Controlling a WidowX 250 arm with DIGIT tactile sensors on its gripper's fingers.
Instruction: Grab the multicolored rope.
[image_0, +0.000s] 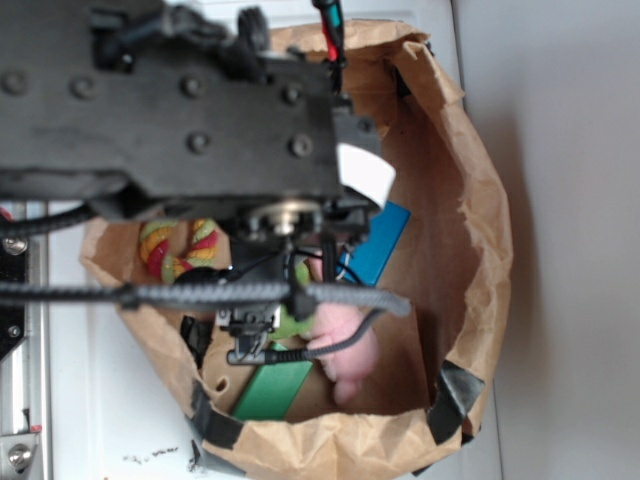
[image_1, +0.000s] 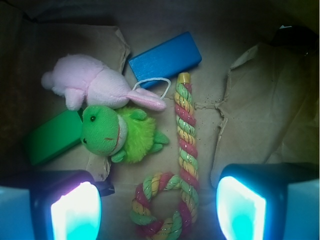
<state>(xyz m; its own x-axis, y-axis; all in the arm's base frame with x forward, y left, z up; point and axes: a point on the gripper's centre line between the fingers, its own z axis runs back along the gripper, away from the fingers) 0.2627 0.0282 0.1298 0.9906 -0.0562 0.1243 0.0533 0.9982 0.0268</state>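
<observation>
The multicolored rope (image_1: 186, 145) lies on the brown paper floor of the bag, its straight part running up the wrist view and its hooked end curled into a loop at the bottom. In the exterior view only the rope's loop (image_0: 180, 248) shows, left of the arm. My gripper (image_1: 159, 210) hangs above that loop, open, one glowing finger on each side and nothing between them. In the exterior view the black arm hides the jaws.
A green plush toy (image_1: 116, 133) and a pink plush bunny (image_1: 95, 85) lie left of the rope. A blue block (image_1: 165, 59) sits beyond the rope's end, a green block (image_1: 52, 136) at the left. The paper bag's walls (image_0: 480, 230) ring everything.
</observation>
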